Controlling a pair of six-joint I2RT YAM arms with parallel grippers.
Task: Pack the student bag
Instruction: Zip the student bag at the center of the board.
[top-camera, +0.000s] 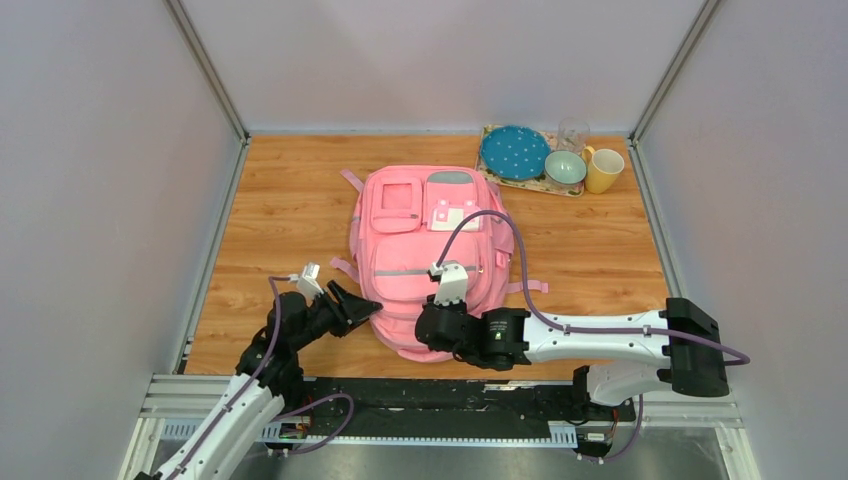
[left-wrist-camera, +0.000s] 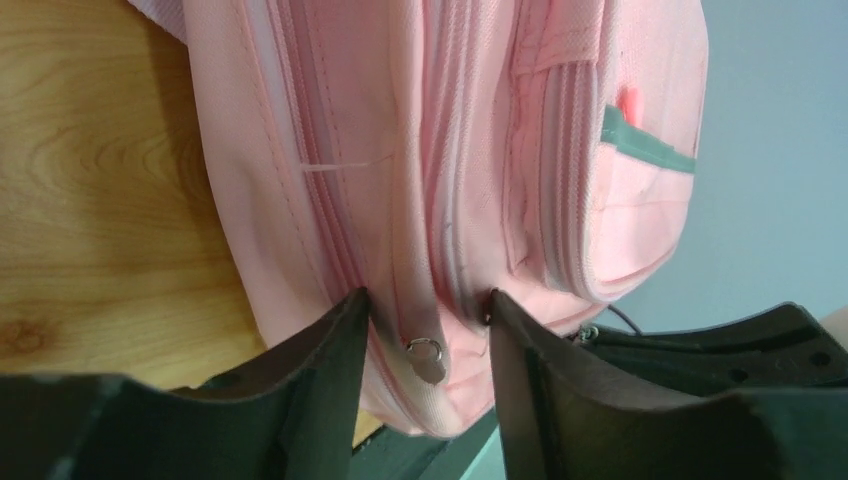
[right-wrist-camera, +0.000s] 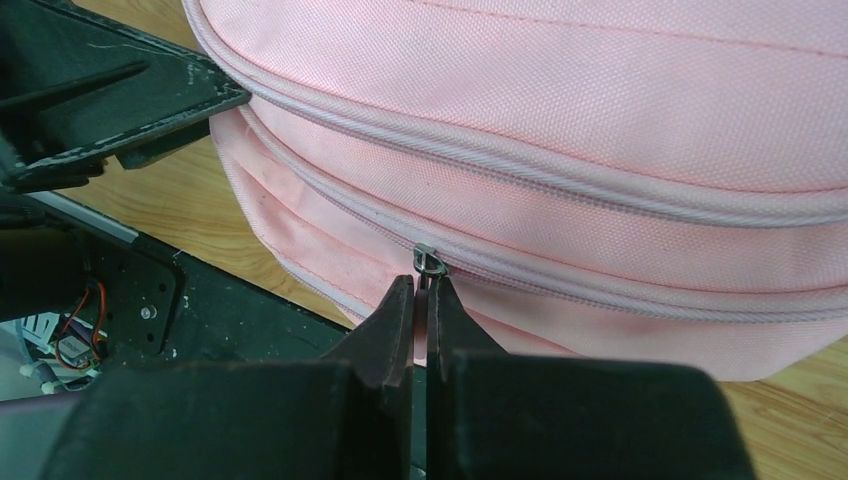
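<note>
The student bag (top-camera: 420, 235), a pink backpack, lies flat mid-table with its top edge toward the arm bases. My left gripper (top-camera: 366, 303) sits at the bag's near-left corner. In the left wrist view its jaws (left-wrist-camera: 425, 300) stand open astride a zippered ridge of the bag (left-wrist-camera: 480, 150), and a metal-ringed zipper pull (left-wrist-camera: 425, 355) hangs free between them. My right gripper (top-camera: 428, 325) is at the bag's near edge. In the right wrist view it (right-wrist-camera: 422, 285) is shut on a metal zipper pull (right-wrist-camera: 425, 262) of the closed lower zipper.
At the back right stands a tray (top-camera: 515, 180) with a teal plate (top-camera: 514, 151), a pale bowl (top-camera: 565, 166), a yellow mug (top-camera: 604, 170) and a glass (top-camera: 573, 133). Grey walls flank the table. The left finger (right-wrist-camera: 150, 110) shows near the right gripper.
</note>
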